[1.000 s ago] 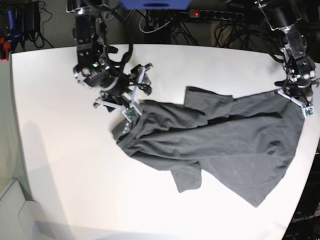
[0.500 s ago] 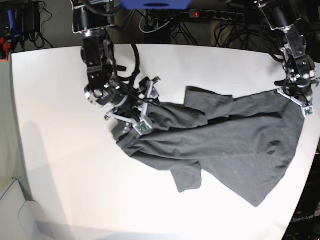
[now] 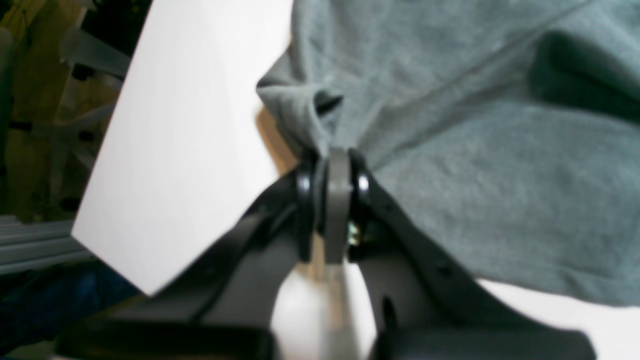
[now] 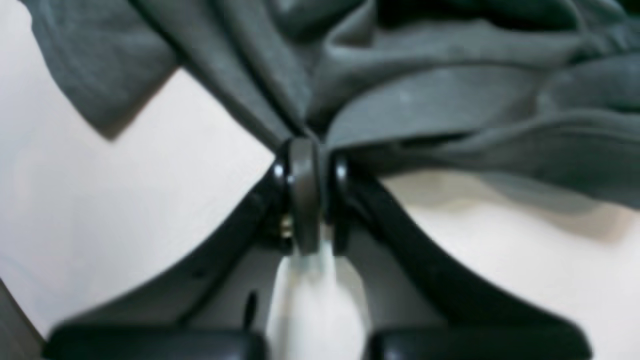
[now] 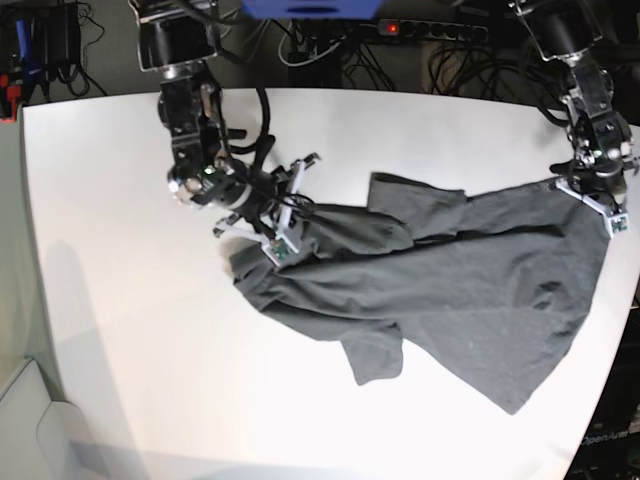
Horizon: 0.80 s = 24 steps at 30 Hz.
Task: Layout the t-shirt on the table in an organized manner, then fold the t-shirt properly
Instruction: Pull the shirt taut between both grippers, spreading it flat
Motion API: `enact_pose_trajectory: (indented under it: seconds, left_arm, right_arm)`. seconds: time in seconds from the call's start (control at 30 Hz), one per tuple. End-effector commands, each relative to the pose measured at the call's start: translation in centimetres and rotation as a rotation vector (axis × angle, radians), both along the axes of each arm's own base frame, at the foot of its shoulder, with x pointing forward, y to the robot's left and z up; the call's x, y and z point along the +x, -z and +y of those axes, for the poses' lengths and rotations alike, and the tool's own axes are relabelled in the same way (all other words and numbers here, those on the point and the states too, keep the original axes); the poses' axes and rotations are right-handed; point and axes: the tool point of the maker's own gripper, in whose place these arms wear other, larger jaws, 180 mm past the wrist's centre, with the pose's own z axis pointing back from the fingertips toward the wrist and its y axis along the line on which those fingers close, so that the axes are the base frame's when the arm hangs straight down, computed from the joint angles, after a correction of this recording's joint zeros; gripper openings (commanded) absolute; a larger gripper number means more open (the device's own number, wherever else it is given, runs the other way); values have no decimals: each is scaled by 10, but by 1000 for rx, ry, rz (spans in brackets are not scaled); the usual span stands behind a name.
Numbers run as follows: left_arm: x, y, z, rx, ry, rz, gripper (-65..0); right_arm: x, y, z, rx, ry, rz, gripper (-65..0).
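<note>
Beyond the far edge of the desk (image 5: 120,330) lies a dark floor crowded with black cables (image 5: 330,55), a power strip (image 5: 440,30) with a red light, and a blue block (image 5: 310,8) at the top of the base view. Nothing else stands on the white surface around the garment. In the left wrist view a corner of the desk ends over dim, blurred framework. No containers show in any view.

The t-shirt (image 5: 460,290) sprawls across the desk's middle and the base view's right side, reaching close to that edge. It is thin, soft charcoal-grey cloth, plain, rumpled into long diagonal ridges, with one short sleeve (image 5: 375,355) jutting toward the near side and another flap bunched near the far side. The desk is smooth, matte and white with rounded corners.

The left pincer (image 3: 334,165) is pressed together on a gathered edge of the cloth, at the garment's end on the base view's right (image 5: 592,192). The right pincer (image 4: 305,150) is pinching a bunch of folds at the crumpled end on the base view's left (image 5: 272,222), the fabric fanning out from its black tips. Both arms are black, with looping cables.
</note>
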Motion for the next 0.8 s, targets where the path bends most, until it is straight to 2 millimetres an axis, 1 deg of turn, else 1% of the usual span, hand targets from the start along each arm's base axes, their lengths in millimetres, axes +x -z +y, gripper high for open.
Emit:
enact_pose_trajectory:
  seconds: [0.0,0.03,0.1,0.17,0.2,0.3,0.33,0.4,0.53,0.63,0.7,0.77]
  left_arm:
    - [16,-35,11,70,11,-90,-645]
    - [19,-46,11,89,20,-112,-645]
    - [15,-56,10,107,26,-111,-645]
    - [17,-68,8,118,28,-122,-645]
    - [18,-74,8,124,29,-129,-645]
    - [18,-83,6,140,37,-145,-645]
    - [18,-85,6,147,39,-148,-645]
    - [14,-84,6,152,43,-138,-645]
    - [7,-88,3,171,55,-136,-645]
    - [0,-90,3,188,66,-129,-645]
    - [-4,-90,7,202,72,-113,-645]
    - [-8,-86,9,203,73,-96,-645]
  right_arm:
    - [5,-13,-12,-32,0,-48,-650]
    - [4,-24,-19,-50,-3,-87,-650]
    - [3,-53,-24,-77,-47,-177,-650]
    - [0,-78,-34,-130,-97,-247,-650]
    - [-2,-85,-40,-172,-126,-263,-650]
    - [-4,-100,-61,-276,-135,-286,-650]
    - [-5,-102,-70,-316,-136,-282,-650]
    - [-6,-106,-83,-373,-139,-285,-650]
    - [-6,-107,-115,-470,-138,-278,-650]
    - [-1,-113,-147,-509,-60,-276,-650]
    - [1,-118,-170,-534,2,-272,-650]
    - [-6,-112,-184,-547,36,-241,-650]
